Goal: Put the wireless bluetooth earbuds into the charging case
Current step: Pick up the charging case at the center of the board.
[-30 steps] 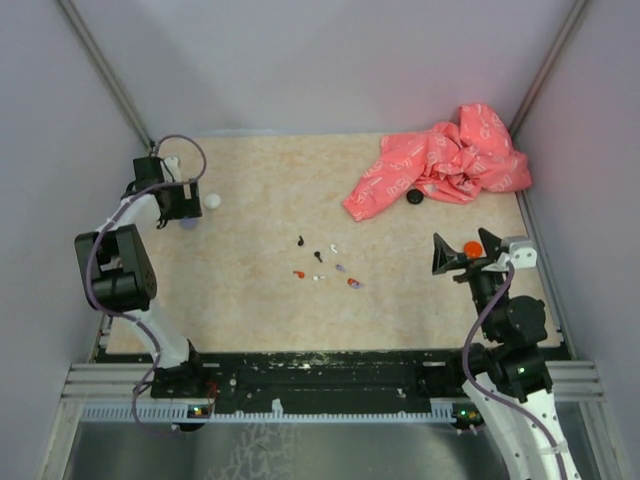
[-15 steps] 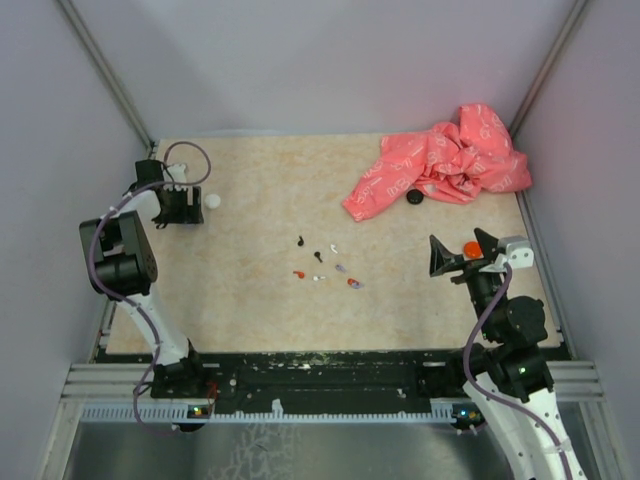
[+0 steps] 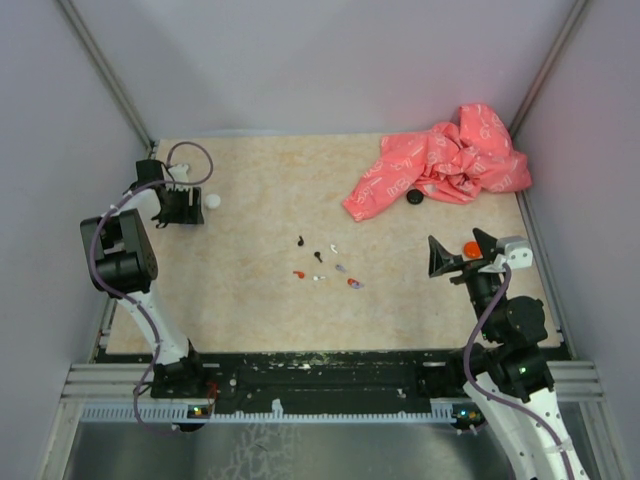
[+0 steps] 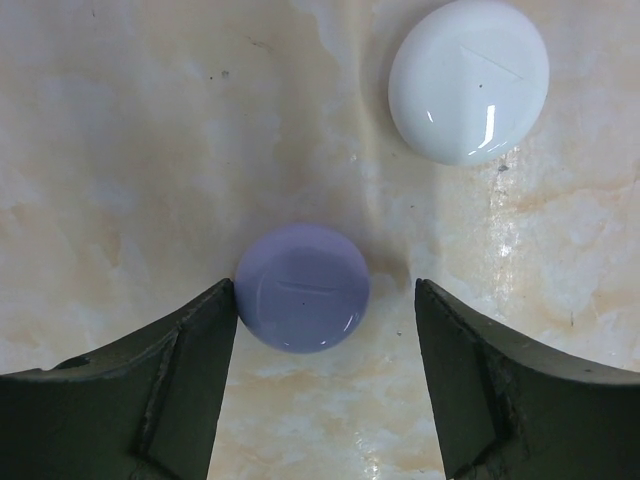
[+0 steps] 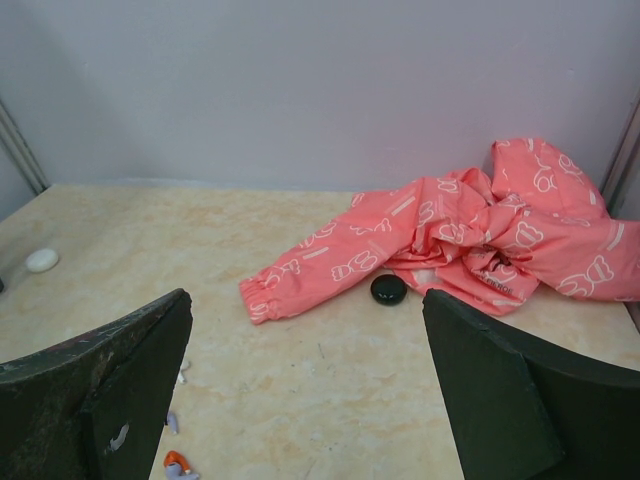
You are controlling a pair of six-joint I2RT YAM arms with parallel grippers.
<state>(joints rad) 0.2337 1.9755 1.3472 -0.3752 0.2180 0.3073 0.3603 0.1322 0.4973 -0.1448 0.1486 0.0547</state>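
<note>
While the left gripper point(image 4: 325, 300) hangs low at the far-left corner of the table point(image 3: 250, 180), its jaws are spread and straddle a lavender disc point(image 4: 300, 300), which I read as a closed charging case. They are not clamped on it. The disc sits off-centre, against or nearly against one finger point(image 4: 185, 365), with a clear gap to the other. Right gripper point(image 5: 306, 320) is also spread wide and holds nothing, parked at the right side and facing the pink cloth point(image 5: 480, 235). The earbuds point(image 3: 319, 256) lie scattered mid-table, loose, well apart from both grippers and from the lavender disc. Risks from here: closing now would shove the disc sideways before the second finger meets it. The glossy domed shell could then squirt out or skate toward the white disc point(image 4: 468, 80) just beyond it. The disc is low and flat, so the fingertips may scrape the table or ride over its top instead of pinching. The lid looks shut, so nothing goes in until it is opened, and a one-arm pinch probably won't do that. The buds are far smaller than a finger, so a pick can easily flick one away. Black disc point(image 5: 388, 289) sits at the edge of the cloth, and the fabric could snag on a reach there.
</note>
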